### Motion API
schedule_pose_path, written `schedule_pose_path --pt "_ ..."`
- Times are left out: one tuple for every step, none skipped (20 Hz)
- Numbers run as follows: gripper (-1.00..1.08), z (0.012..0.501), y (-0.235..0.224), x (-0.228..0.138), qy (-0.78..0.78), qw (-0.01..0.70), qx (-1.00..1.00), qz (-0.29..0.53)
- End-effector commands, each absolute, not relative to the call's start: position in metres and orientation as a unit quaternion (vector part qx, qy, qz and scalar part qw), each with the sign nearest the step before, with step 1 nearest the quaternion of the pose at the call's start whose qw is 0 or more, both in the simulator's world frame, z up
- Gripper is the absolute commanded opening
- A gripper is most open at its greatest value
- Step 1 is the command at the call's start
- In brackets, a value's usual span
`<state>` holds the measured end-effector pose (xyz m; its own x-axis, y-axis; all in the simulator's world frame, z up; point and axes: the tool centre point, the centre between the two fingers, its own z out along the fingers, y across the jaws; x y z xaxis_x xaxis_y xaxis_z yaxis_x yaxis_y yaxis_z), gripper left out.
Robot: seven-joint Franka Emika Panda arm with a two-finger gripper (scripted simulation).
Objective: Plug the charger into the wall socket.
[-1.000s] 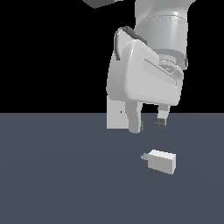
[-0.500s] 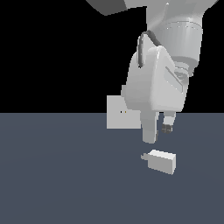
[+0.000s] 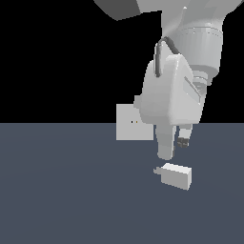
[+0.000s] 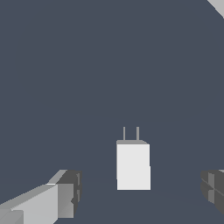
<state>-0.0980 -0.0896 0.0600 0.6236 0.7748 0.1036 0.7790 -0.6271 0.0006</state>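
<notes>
Lying flat on the dark grey floor (image 3: 57, 200), the charger (image 3: 177, 175) was nearer to the exterior camera than the wall socket — a small white block with its short grey prongs (image 3: 157, 170) jutting toward that view's left. Nothing touched it. In the wrist view the same charger (image 4: 133, 166) sat between the two fingertips with clear floor on either side, its two thin prongs pointing away from the camera.

Just above it hung the gripper (image 3: 174, 147), its jaws spread wide and holding nothing. One pale finger (image 3: 165, 144) reached down to a little above the block's prong end, while the other, tipped with a dark pad (image 3: 183, 142), stood higher and toward the exterior view's right. The wrist view showed one finger (image 4: 52, 199) and the dark pad (image 4: 213, 186) of the other well apart, wider than the block.

Above the fingers rose the bulky white hand (image 3: 174, 97) of the arm.

Farther back stood the wall socket (image 3: 131, 123) — a flat, upright white plate with two tiny dark holes at its centre, its upper right corner hidden behind the hand. It stood well apart from the charger.
</notes>
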Motion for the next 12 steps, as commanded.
schedule_pose_path --pt "1.0 0.055 -0.09 -0.098 -0.431 0.022 -0.901 -0.047" --pt "1.0 0.052 -0.089 -0.098 -0.432 0.022 -0.901 -0.047" --pt "1.0 0.048 -0.089 -0.099 -0.432 0.022 -0.901 -0.047" --pt "1.0 0.044 -0.089 -0.099 -0.432 0.022 -0.9 -0.047" --pt "1.0 0.039 -0.089 -0.099 -0.432 0.022 -0.9 -0.047" --pt "1.0 0.034 -0.09 -0.099 -0.432 0.022 -0.9 -0.047" --pt "1.0 0.029 -0.089 -0.099 -0.432 0.022 -0.9 -0.047" --pt "1.0 0.025 -0.089 -0.099 -0.432 0.022 -0.9 -0.047" --pt "1.0 0.021 -0.09 -0.099 -0.432 0.022 -0.9 -0.047" --pt "1.0 0.018 -0.089 -0.099 -0.433 0.022 -0.9 -0.047" --pt "1.0 0.016 -0.089 -0.099 -0.433 0.022 -0.9 -0.047" --pt "1.0 0.014 -0.09 -0.099 -0.433 0.022 -0.9 -0.047"
